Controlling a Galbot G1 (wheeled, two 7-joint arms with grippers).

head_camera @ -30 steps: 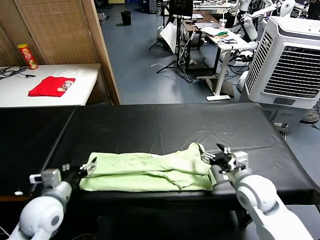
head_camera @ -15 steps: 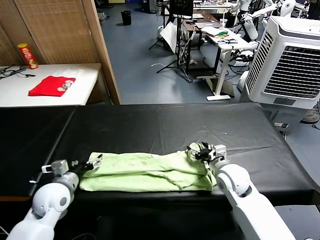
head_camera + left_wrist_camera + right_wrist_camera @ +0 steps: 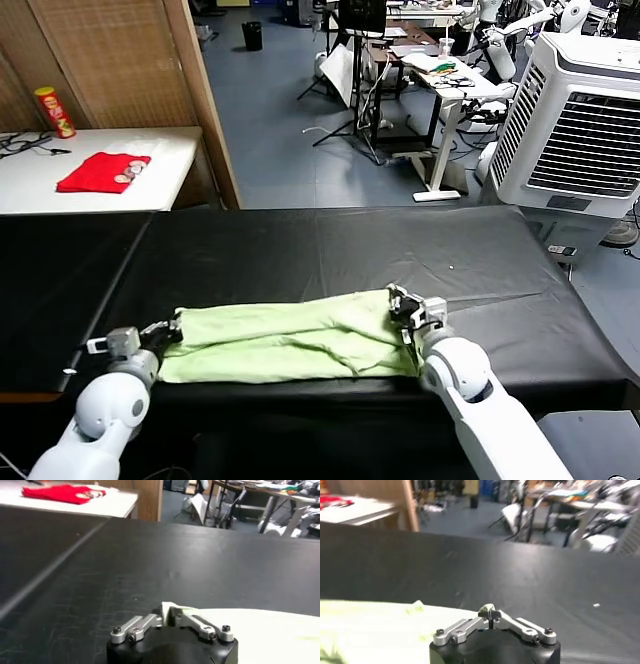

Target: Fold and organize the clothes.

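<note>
Head view: you see the shirt lying as a long folded band on the black table, near its front edge; the left gripper is at the shirt's left end and the right gripper at its right end, both low on the cloth; a red cloth and a can rest on the white side table, well apart from the shirt.

Left wrist view: you see the left gripper with its jaws pinched together on a pale corner of the shirt; the red cloth lies far off.

Right wrist view: you see the right gripper likewise clamped narrow on the shirt edge, over the table.
</note>
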